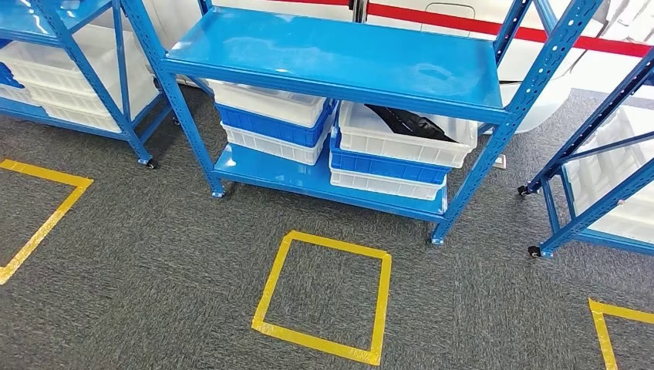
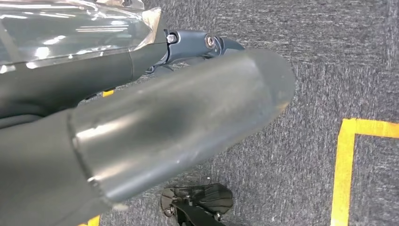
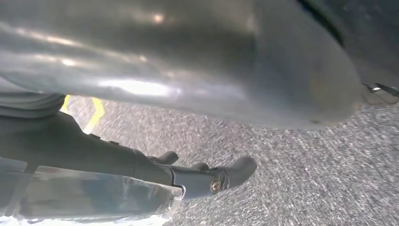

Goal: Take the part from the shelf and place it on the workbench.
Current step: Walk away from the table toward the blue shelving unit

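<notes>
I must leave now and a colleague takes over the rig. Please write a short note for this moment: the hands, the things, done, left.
Left hand: hanging over the carpet, holds nothing, fingers apart.
Right hand: the same.
Part: dark, lying in the top white bin of the right stack, lower level of the blue shelf.
Done: robot faces the shelf, by the yellow floor square.
Left: reach in, take the part, carry it to the workbench.

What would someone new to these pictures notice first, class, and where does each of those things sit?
First the blue shelf straight ahead, its lower level carrying two stacks of white and blue bins. A long black part lies in the top white bin of the right stack. On the grey carpet before the shelf is a yellow tape square. The wrist views show the left hand and the right hand holding nothing.
</notes>
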`<state>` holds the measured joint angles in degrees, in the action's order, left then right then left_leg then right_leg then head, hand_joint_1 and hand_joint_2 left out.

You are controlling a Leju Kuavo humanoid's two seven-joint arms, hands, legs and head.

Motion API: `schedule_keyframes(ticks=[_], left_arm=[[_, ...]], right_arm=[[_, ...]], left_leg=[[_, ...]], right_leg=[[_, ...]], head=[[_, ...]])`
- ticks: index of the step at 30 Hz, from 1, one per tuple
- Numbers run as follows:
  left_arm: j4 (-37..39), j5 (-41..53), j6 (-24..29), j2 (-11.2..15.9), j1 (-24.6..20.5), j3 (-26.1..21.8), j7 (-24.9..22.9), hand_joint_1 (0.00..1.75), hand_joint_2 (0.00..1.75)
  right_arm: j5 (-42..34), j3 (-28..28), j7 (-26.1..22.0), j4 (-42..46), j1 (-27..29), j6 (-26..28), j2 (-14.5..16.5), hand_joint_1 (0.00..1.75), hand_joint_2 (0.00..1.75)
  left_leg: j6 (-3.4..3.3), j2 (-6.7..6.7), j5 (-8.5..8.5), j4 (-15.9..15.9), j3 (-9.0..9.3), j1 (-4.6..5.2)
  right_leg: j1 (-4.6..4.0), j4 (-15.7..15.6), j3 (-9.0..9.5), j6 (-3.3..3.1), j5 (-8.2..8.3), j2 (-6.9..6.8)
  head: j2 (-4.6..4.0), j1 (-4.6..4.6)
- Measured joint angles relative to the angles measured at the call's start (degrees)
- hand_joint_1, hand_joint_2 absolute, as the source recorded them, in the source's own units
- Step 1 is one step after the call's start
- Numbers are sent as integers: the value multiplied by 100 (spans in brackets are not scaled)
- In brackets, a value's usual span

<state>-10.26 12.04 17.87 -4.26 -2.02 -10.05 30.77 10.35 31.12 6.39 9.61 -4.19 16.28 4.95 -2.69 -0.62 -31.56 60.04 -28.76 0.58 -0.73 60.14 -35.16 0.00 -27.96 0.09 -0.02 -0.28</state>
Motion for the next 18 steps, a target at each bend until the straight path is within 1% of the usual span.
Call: schedule_keyframes(ticks=[2, 3, 4, 5, 6, 7, 8, 9, 10, 11, 12, 13, 14, 15, 16, 17, 18], left_arm=[[-2, 4, -9, -2, -3, 0, 10, 0, 0], [-2, 5, -16, -4, -5, 0, 16, 0, 0], [-2, 8, -25, -6, -10, 1, 22, 0, 0], [-2, 10, -31, -7, -14, 2, 26, 0, 0], [-2, 12, -34, -8, -15, 2, 28, 0, 0], [-2, 14, -36, -7, -10, 3, 28, 0, 0], [-1, 14, -36, -5, -2, 2, 28, 0, 0], [-1, 14, -36, -2, 5, 2, 28, 0, 0], [-1, 14, -37, 2, 10, 2, 28, 0, 0], [-1, 14, -38, 4, 13, 2, 28, 0, 0], [1, 14, -41, 4, 13, 2, 28, 0, 0], [1, 14, -44, 4, 7, 2, 27, 0, 0], [0, 14, -47, 4, 2, 2, 27, 0, 0], [-1, 14, -49, 4, 0, 2, 28, 0, 0], [-4, 14, -49, 5, -1, 2, 30, 0, 0], [-5, 15, -50, 5, 6, 2, 33, 0, 0], [-5, 15, -50, 5, 10, 2, 37, 0, 0]], right_arm=[[0, 8, 2, 1, 0, 7, 11, 0, 0], [-1, 10, 3, 1, -3, 10, 14, 0, 0], [-1, 12, 3, 1, -11, 13, 17, 0, 0], [-1, 14, 4, 1, -20, 15, 20, 0, 0], [-1, 16, 4, 1, -27, 15, 26, 0, 0], [-1, 19, 4, 1, -28, 15, 28, 0, 0], [-1, 20, 4, 1, -22, 15, 29, 0, 0], [-1, 21, 4, 1, -12, 15, 29, 0, 0], [-1, 22, 5, 1, -2, 15, 29, 0, 0], [-1, 22, 5, 1, 4, 15, 29, 0, 0], [-1, 22, 6, 1, 2, 15, 28, 0, 0], [-1, 22, 6, 2, -6, 15, 29, 0, 0], [-1, 22, 6, 2, -16, 14, 31, 0, 0], [-2, 22, 6, 3, -22, 14, 32, 0, 0], [-2, 22, 6, 3, -25, 13, 37, 0, 0], [-3, 22, 6, 3, -25, 11, 39, 0, 0], [-3, 22, 6, 3, -26, 9, 40, 0, 0]], left_leg=[[57, 10, -34, 94, 56, -21], [84, 15, -73, 208, 17, -38], [117, 18, -141, 402, -79, -61], [152, 18, -235, 657, -238, -85], [189, 19, -354, 921, -437, -111], [232, 20, -463, 1120, -627, -140], [275, 25, -511, 1195, -766, -171], [313, 33, -438, 1103, -822, -205], [348, 41, -227, 840, -790, -242], [371, 61, 55, 549, -716, -269], [385, 82, 219, 313, -670, -273], [372, 104, 251, 176, -641, -264], [338, 123, 193, 150, -641, -241], [282, 113, 81, 136, -643, -218], [207, 99, 72, 105, -595, -210], [135, 87, 153, 60, -537, -207], [73, 78, 211, 31, -477, -207]], right_leg=[[47, -81, 144, -79, 68, 6], [70, -99, 225, -113, 65, 7], [88, -113, 292, -142, 52, 7], [83, -114, 325, -166, 32, 5], [85, -114, 348, -183, 7, 4], [88, -113, 375, -189, -22, 10], [98, -112, 407, -181, -56, 17], [114, -111, 451, -159, -95, 25], [134, -111, 505, -130, -138, 31], [150, -113, 554, -95, -182, 34], [158, -117, 612, -56, -222, 36], [155, -131, 638, -9, -262, 36], [145, -157, 665, 38, -303, 33], [130, -137, 711, 99, -297, 29], [117, -109, 737, 156, -299, 24], [114, -55, 777, 199, -312, 19], [117, 77, 780, 217, -353, 18]], head=[[1, 7], [1, 2], [1, -2], [1, -5], [2, -10], [2, -7], [2, -8], [2, -10], [1, -9], [1, -10], [1, -15], [1, -26], [1, -26], [1, -26], [1, -19], [1, -5], [1, 3]])
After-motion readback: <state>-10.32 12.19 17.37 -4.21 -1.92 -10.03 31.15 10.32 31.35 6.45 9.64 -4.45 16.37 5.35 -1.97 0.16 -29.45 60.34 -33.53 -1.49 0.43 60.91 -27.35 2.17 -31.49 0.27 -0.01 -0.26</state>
